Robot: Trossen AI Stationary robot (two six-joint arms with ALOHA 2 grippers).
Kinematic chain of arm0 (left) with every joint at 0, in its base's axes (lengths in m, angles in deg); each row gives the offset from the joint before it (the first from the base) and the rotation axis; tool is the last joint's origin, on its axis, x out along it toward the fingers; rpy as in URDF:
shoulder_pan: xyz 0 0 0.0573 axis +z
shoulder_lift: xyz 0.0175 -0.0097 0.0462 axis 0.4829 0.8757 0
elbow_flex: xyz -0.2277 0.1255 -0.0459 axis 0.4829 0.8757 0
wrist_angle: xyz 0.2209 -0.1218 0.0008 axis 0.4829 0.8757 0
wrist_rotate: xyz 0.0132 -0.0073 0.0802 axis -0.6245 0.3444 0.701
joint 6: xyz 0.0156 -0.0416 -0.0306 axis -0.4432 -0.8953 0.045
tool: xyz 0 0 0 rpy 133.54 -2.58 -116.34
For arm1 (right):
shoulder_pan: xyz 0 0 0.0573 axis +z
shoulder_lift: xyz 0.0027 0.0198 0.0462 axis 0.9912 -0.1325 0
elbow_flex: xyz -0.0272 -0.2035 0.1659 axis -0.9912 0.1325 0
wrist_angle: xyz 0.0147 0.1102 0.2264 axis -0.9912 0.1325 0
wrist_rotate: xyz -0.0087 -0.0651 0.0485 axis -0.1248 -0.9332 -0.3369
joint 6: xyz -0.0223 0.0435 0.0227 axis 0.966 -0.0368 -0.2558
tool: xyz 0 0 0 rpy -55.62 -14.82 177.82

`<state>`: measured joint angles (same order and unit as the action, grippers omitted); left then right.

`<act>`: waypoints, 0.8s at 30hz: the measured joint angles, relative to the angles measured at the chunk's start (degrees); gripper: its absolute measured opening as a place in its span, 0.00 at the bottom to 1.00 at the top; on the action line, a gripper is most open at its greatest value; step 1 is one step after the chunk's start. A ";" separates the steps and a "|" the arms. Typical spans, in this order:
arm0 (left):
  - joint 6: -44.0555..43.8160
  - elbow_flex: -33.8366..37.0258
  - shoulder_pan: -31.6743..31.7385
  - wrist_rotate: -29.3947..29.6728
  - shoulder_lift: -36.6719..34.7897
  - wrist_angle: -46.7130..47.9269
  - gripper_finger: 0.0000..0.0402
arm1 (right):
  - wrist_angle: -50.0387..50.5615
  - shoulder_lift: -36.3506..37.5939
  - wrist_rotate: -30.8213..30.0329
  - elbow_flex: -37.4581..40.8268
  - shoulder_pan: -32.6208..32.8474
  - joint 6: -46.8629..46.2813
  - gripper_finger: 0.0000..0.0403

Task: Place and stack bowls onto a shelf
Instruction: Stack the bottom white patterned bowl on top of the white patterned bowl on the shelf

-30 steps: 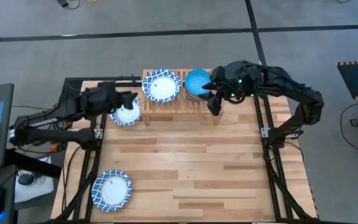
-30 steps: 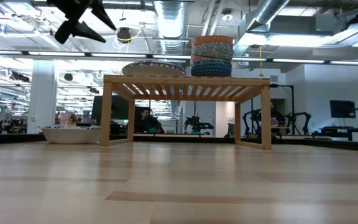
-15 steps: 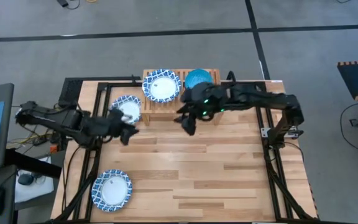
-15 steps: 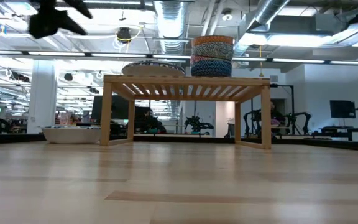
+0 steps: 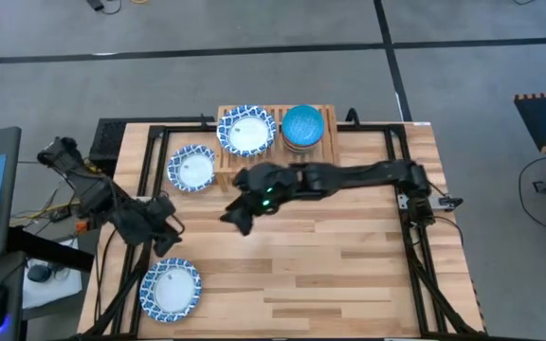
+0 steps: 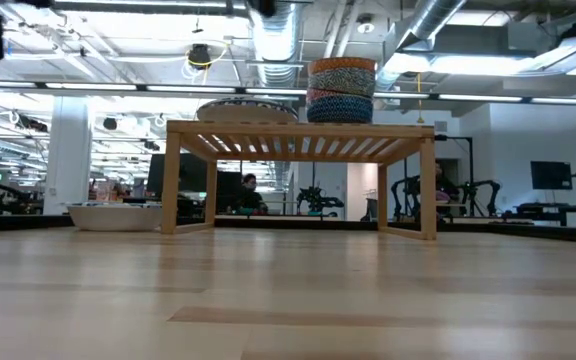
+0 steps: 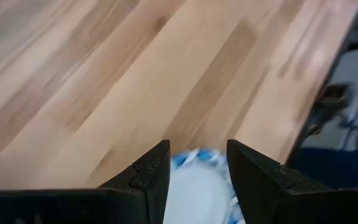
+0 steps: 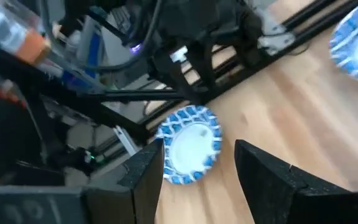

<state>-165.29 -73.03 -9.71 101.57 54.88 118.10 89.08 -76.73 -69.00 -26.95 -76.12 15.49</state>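
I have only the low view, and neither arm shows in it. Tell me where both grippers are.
Observer: The left gripper hangs over the front-left part of the table, fingers open, close to a blue-and-white dish that your view misses.
Operator: Now the right one.
Observer: The right gripper is out in front of the shelf, over the tabletop, fingers open and holding nothing.
Operator: Give me the colour of the top bowl in that stack.
Observer: From above, the top bowl is bright blue inside.
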 joint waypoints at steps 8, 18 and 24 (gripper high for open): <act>-5.09 0.00 -5.44 -1.41 0.11 4.60 0.35 | -13.42 -12.16 1.14 0.06 2.31 -12.11 0.55; -6.08 0.00 -6.47 -0.63 0.12 4.53 0.35 | -29.33 -29.50 5.66 -2.51 4.52 -21.33 0.55; -5.91 0.00 -6.47 -0.64 0.12 4.55 0.35 | -32.13 -38.52 8.66 -11.95 5.29 -24.59 0.55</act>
<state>-171.19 -73.03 -16.18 100.93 55.00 122.65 56.95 -115.25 -60.35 -38.90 -70.83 -9.10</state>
